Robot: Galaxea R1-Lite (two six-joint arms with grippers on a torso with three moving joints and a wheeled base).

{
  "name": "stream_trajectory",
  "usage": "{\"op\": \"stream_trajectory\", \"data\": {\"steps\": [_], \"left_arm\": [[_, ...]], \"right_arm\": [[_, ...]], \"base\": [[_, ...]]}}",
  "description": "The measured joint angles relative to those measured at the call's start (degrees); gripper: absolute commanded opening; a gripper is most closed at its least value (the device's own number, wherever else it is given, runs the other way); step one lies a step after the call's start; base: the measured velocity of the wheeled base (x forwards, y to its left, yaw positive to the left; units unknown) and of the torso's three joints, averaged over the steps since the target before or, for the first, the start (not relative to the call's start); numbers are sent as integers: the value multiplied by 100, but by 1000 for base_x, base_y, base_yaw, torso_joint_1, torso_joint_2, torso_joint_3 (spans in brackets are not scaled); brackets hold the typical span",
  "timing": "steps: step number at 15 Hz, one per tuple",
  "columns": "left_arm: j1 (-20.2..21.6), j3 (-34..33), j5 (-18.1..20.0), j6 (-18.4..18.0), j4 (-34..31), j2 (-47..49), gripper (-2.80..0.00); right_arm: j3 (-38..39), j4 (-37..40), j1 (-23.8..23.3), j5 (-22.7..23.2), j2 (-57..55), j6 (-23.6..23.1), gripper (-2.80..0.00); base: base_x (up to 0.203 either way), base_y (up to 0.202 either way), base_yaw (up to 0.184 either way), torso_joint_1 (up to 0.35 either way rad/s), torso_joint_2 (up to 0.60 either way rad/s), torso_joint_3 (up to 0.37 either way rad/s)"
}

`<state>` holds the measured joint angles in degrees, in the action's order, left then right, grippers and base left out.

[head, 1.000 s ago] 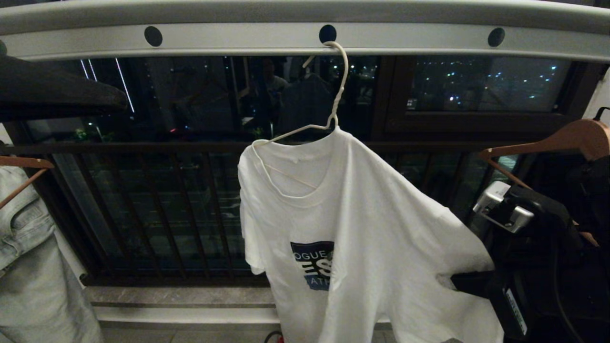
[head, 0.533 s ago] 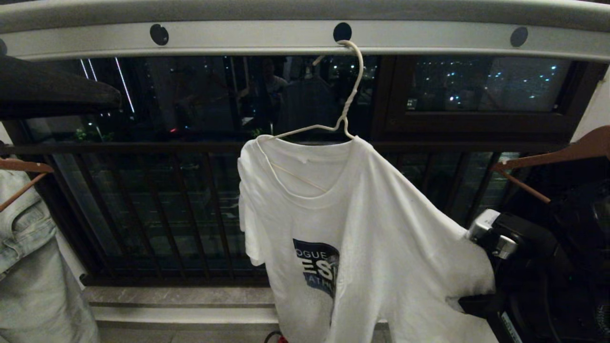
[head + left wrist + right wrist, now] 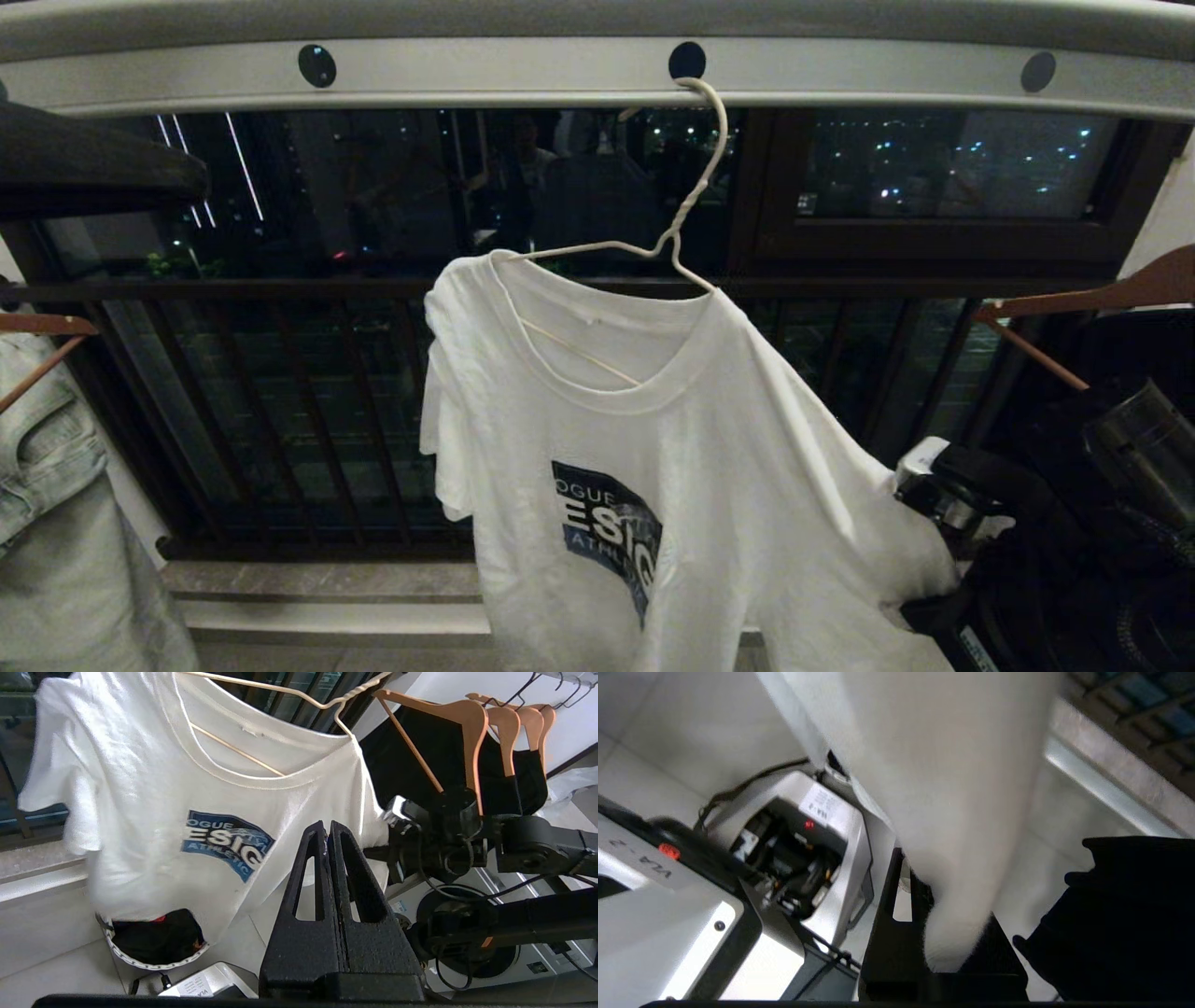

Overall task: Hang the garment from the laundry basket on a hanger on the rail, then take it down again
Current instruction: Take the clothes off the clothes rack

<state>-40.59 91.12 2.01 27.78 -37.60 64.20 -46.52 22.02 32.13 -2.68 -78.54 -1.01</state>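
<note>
The white short-sleeved T-shirt with a dark blue chest print (image 3: 653,467) hangs on the thin white wire hanger (image 3: 686,201), hooked into a hole of the pale grey metal rail (image 3: 523,70). At the lower right, the right pincer (image 3: 920,891) is closed on the shirt's sleeve, its arm reaching in low. The left pincer (image 3: 328,833) points at the shirt, pressed closed and empty.

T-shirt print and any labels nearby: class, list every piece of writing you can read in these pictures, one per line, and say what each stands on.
"OGUE", "ESIG", "ATHLETIC": chest print of the white T-shirt; its first letters are hidden in a fold.
"VLA-2", seen upside down: silver robot housing.
White sticker on the robot base: too blurred to read.
Label on the grey box beside the laundry basket: too small to read.
</note>
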Motion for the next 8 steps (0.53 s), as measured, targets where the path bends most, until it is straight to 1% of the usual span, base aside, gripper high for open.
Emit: {"op": "stream_trajectory", "data": {"steps": [6, 8], "left_arm": [[0, 0, -1, 0, 0, -17, -280], [0, 0, 1, 0, 0, -30, -280]], "right_arm": [[-13, 127, 0, -105, -48, -26, -280], [-11, 284, 0, -108, -62, -33, -280]], "base": [[0, 0, 0, 0, 0, 0], [0, 0, 0, 0, 0, 0]]}}
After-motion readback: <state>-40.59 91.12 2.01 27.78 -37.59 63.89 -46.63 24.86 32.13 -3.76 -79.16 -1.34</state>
